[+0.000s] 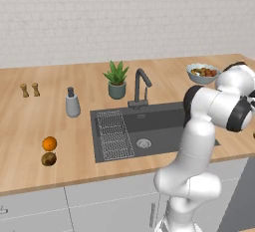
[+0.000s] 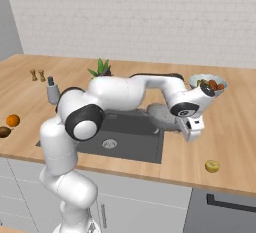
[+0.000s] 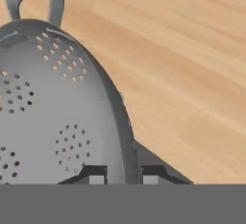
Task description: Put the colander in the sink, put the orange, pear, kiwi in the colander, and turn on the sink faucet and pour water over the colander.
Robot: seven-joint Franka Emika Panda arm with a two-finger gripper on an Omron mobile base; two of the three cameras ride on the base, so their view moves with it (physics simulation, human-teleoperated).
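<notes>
Left base view takes in the wooden surface (image 1: 30,126) running wall to wall, with the sink (image 1: 154,126) sunk into its middle and the sink faucet (image 1: 141,84) standing at the basin's back edge. Beside the faucet is a potted plant (image 1: 117,79), and a soap dispenser (image 1: 72,102) stands further left. A pale blue fruit bowl (image 1: 202,72) sits toward the back right corner.

Next in size is the colander (image 3: 53,107). In the right base view it sits on the surface at the sink's right edge, partly behind the arm. The hand (image 3: 123,176) is pinching its thin rim about a quarter turn round from the loop handle, one finger inside the wall, one outside, pressed nearly together on the metal.

As a stiff, light, perforated metal bowl, it should lift easily, but a one-sided rim grip will likely let it hang and tilt, and smooth metal may slip.

Smallest are the fruits: the orange (image 1: 49,143) and kiwi (image 1: 48,159) lie touching near the front left edge, and the pear (image 2: 212,166) lies near the front right edge, well apart from them.
</notes>
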